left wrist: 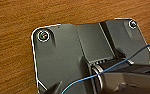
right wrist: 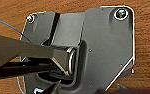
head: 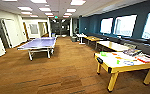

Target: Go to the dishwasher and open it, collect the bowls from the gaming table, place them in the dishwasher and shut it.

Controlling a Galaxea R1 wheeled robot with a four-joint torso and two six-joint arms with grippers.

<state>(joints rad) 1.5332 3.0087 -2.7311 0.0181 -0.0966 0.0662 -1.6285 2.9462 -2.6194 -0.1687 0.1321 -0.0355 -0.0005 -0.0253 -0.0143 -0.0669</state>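
- I am in a long carpeted room, and the gaming table (head: 110, 65), white-topped with a yellow edge and yellow legs, stands near me on the right
- On its top lie small bright dishes: a lime green bowl (head: 103, 53) at the near-left corner, and further along orange, green and blue-rimmed patches I take for more of the bowls, too blurred to count
- Some flat printed items (head: 132, 52) and a red-edged one lie at the far right end of that top
- A blue ping-pong table (head: 38, 43) stands to the far left, and wooden-topped tables (head: 112, 45) line the right wall under the windows
- Both my wrist cameras look down at brown carpet (left wrist: 13, 30) past my own dark plates; I cannot tell whether my fingers are released or clenched
- I see no dishwasher from here
- My judgement: the bowls are uncollected, so gathering, loading and closing remain; whether the dishwasher is open I cannot tell
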